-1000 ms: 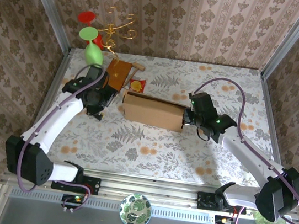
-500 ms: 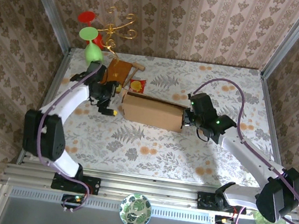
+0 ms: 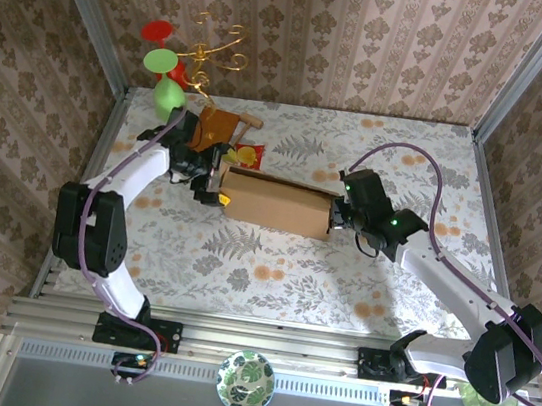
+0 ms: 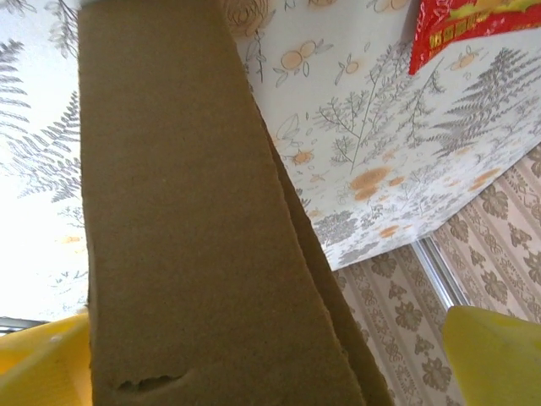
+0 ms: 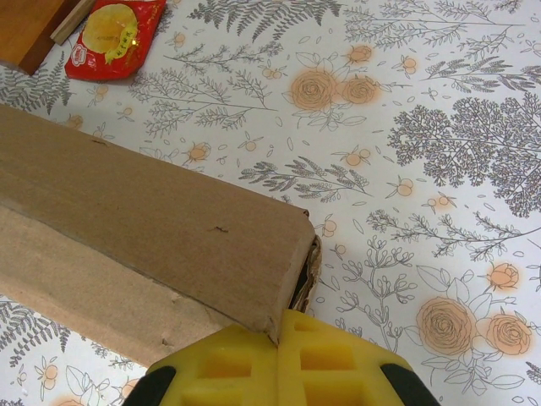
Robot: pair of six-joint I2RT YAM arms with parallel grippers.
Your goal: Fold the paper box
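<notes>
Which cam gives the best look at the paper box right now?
Top external: the whole paper box is in frame, end to end, lying on the table. The left wrist view gives a very close look along one cardboard panel; the right wrist view shows a long side and one end corner.

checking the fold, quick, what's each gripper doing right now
left gripper: open, fingers either side of the box
right gripper: shut at the box corner; whether it grips cannot be told

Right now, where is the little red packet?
In the top view, the red packet lies toward the back left, just behind the left end of the cardboard box and right beside the wooden board.
</notes>
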